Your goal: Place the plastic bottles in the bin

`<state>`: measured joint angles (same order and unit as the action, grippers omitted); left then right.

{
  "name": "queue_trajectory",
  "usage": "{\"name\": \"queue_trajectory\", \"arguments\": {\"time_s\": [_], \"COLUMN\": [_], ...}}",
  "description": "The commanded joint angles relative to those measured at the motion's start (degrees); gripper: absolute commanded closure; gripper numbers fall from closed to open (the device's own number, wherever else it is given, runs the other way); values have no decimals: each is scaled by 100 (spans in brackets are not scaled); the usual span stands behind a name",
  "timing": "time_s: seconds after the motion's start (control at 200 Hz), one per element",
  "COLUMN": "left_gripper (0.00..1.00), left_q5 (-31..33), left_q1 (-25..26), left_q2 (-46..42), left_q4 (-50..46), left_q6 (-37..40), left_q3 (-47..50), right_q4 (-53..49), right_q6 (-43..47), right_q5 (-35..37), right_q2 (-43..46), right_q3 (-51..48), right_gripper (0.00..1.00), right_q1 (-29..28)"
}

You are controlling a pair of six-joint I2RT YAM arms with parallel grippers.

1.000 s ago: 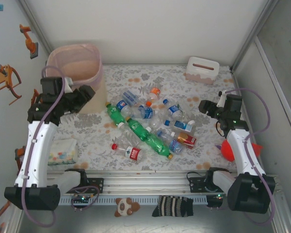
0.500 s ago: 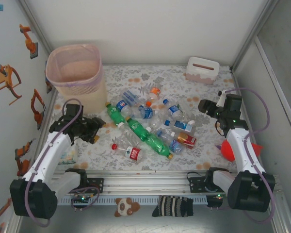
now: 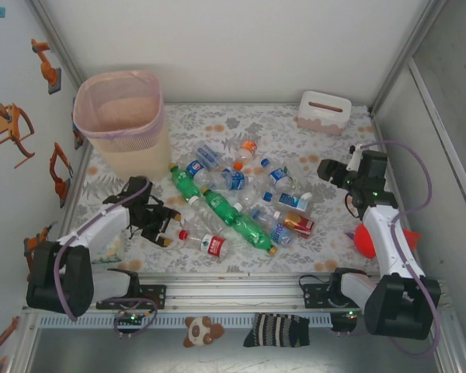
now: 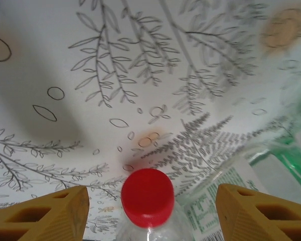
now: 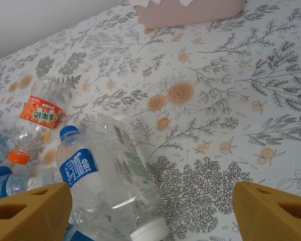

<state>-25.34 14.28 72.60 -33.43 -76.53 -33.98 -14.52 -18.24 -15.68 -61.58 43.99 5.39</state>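
Left wrist view, A: left gripper [image 4: 150, 216] half open, holding nothing; red-capped bottle [image 4: 147, 203] lies cap-first between the fingers [image 4: 45, 213], touching neither.
B: Handling?
A: Looks empty, so light; thin wall likely dents, slick, could roll. I'd take it across the shoulder just under the cap.
B: Location?
A: On its side on the flowered tablecloth [image 3: 279, 124], near-left of the pile of plastic bottles [image 3: 241, 202]; bin [image 3: 140, 155] well apart, far left. Right gripper [image 5: 150, 213] wide open, empty.

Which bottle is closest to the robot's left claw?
The red-capped clear bottle with the red label, at the pile's near-left edge. Its cap lies between the open fingers of the left gripper; the other bottles lie farther away.
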Motion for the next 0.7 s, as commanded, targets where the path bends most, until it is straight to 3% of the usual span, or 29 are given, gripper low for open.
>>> {"name": "queue_trajectory", "arguments": {"time_s": [0.0, 0.245, 0.696], "left_gripper": [34, 41, 52], "left_q5": [-384, -530, -520], "left_q1": [129, 277, 395], "left_q2": [215, 455, 721], "left_q4": [382, 1083, 1255], "left_q6": [-457, -937, -1074], "left_q3": [212, 479, 348], "right_q4": [75, 71, 24], "right_q6": [-9, 9, 35], "right_q5": [-34, -5, 30], "right_q2": [94, 76, 115], "right_q3": [-39, -22, -22], "right_gripper": [18, 18, 18], "right_q1": [-34, -35, -37]}}
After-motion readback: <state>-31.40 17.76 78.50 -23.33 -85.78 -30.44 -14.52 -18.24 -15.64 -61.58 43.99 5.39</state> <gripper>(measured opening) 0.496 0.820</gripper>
